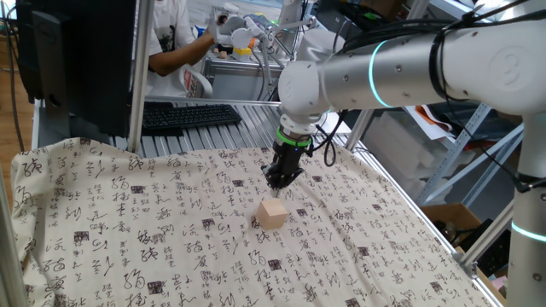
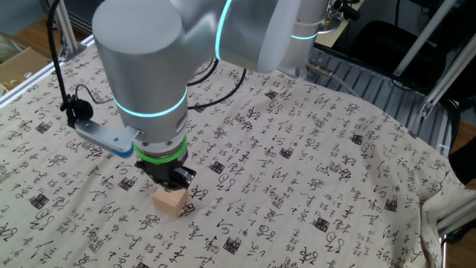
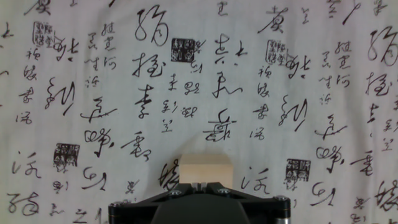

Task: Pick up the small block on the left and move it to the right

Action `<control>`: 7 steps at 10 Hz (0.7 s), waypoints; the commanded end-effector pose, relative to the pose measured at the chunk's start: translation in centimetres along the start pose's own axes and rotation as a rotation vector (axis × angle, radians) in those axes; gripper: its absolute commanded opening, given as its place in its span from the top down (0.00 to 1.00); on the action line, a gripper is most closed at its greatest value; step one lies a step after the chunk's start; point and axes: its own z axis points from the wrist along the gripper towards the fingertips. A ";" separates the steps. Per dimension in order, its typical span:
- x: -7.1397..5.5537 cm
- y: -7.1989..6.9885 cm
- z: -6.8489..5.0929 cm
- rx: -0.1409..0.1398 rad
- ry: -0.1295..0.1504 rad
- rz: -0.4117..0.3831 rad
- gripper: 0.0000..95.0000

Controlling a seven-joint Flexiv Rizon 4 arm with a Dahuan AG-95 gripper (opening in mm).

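The small block [image 1: 272, 213] is a plain light tan wooden cube that rests on the calligraphy-printed cloth [image 1: 128, 230]. My gripper [image 1: 279, 181] hangs just above and slightly behind it and does not hold it. Its black fingers are together with only a narrow slit between them. In the other fixed view the block [image 2: 170, 201] sits right below the gripper [image 2: 174, 180]. In the hand view the block [image 3: 205, 168] lies just beyond the gripper [image 3: 199, 185], and its lower edge is hidden by the black fingertips.
The cloth covers most of the table and wrinkles near the block. A black keyboard [image 1: 188, 115] lies behind the far edge, with a person [image 1: 183, 43] at a bench beyond. Metal frame rails [image 2: 439, 82] and the cloth's drop-off [image 2: 446, 201] border one side.
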 end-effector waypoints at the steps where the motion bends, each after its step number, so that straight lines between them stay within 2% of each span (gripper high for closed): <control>1: 0.2 0.0 -0.1 0.009 -0.006 0.009 1.00; 2: 0.2 0.0 -0.1 0.010 -0.005 0.013 1.00; 3: 0.2 0.0 -0.1 0.009 -0.006 0.019 0.80; 4: 0.2 0.0 -0.1 0.009 -0.001 0.029 0.80; 5: 0.2 0.0 -0.1 0.007 -0.002 0.038 0.60; 7: 0.2 0.0 -0.1 0.010 0.000 0.041 0.60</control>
